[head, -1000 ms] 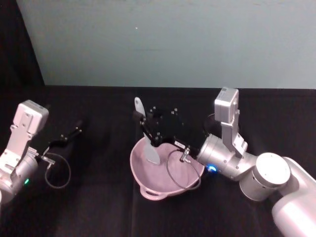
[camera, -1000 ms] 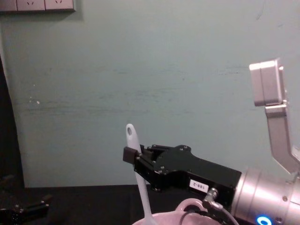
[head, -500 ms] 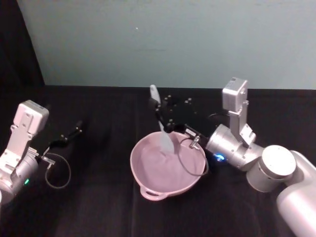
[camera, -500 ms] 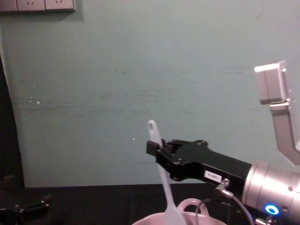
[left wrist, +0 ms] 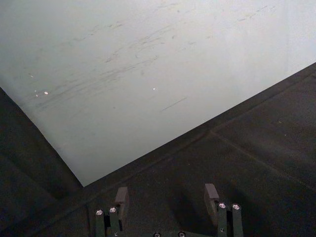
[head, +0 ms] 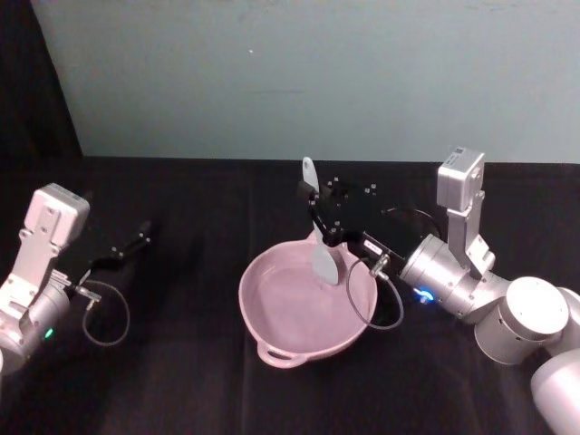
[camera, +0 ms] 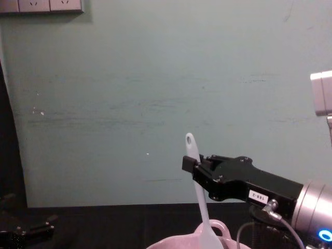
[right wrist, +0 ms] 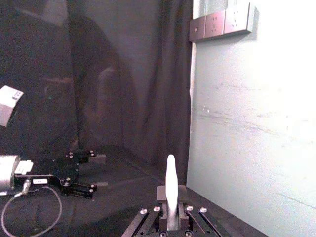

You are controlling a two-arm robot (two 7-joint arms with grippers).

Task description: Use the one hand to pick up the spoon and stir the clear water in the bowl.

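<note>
the right end effector (head: 313, 199) is clenched high on the handle of the spoon (head: 326, 261), holding it nearly upright so its paddle head reaches into the pink bowl (head: 288, 313), a pose that suits stirring. the bowl sits near the middle of the black surface (head: 181, 390); whatever it holds cannot be told from its pink inside. the left end effector (left wrist: 167, 191) hangs released near the left edge.
</note>
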